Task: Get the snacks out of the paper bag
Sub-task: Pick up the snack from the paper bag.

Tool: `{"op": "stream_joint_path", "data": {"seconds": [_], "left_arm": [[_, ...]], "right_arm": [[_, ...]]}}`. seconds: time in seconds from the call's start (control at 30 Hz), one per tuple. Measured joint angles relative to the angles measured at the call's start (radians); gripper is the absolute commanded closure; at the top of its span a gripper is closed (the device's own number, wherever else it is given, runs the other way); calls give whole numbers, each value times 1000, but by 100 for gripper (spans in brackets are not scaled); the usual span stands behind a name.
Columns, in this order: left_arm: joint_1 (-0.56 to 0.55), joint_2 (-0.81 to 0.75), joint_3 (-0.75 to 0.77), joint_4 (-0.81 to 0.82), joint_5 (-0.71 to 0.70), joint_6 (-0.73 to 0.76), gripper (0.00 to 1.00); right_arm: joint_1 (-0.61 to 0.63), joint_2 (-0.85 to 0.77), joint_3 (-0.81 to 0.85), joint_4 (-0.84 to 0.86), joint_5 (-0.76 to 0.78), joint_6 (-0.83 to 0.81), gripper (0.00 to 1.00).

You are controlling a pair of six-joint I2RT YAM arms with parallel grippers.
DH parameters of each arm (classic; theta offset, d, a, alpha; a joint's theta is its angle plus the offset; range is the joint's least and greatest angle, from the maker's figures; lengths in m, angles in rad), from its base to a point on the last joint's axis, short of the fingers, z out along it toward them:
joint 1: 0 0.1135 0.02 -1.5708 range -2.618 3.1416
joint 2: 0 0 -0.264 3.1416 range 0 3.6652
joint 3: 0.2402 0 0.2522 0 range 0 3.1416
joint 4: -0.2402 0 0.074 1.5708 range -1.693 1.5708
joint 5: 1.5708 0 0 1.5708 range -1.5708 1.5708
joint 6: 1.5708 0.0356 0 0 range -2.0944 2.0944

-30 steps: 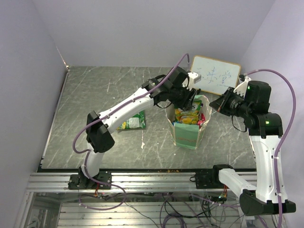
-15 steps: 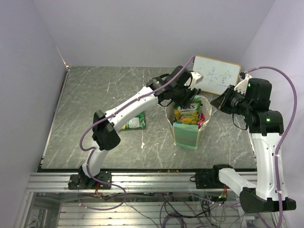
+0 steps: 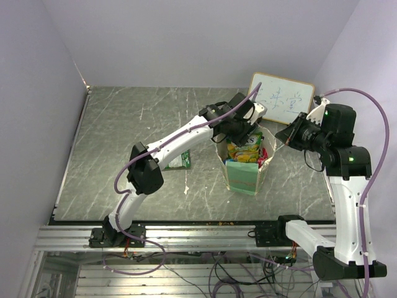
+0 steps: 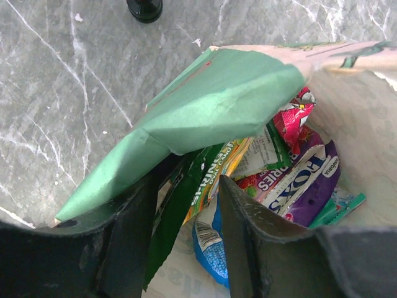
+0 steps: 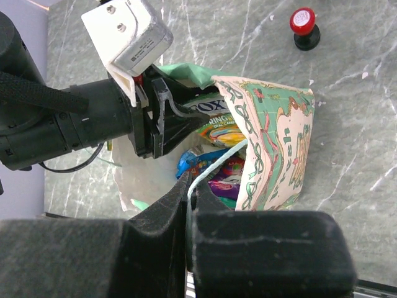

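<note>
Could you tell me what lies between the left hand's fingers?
A green snack packet, inside the paper bag, lies in the gap of the left hand; the left wrist view shows it.

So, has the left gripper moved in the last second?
Yes. The left gripper has moved lower and now reaches down into the paper bag.
</note>
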State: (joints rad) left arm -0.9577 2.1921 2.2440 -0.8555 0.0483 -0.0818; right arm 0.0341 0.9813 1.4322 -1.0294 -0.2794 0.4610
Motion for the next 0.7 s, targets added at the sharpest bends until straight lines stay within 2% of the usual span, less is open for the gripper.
{"op": "stream_joint_path", "data": {"seconds": [0.17, 0.27, 0.53, 0.7], "left_arm": [[-5, 0, 0, 1, -1, -5, 71], [-13, 0, 2, 1, -4, -5, 92], [-24, -27, 4, -15, -13, -42, 93], [-24, -135, -34, -12, -10, -61, 93]], "right_arm": [[0, 3, 0, -5, 0, -3, 100], [0, 3, 0, -7, 0, -10, 100], [0, 27, 12, -9, 15, -41, 100], [0, 38, 19, -7, 23, -57, 100]]}}
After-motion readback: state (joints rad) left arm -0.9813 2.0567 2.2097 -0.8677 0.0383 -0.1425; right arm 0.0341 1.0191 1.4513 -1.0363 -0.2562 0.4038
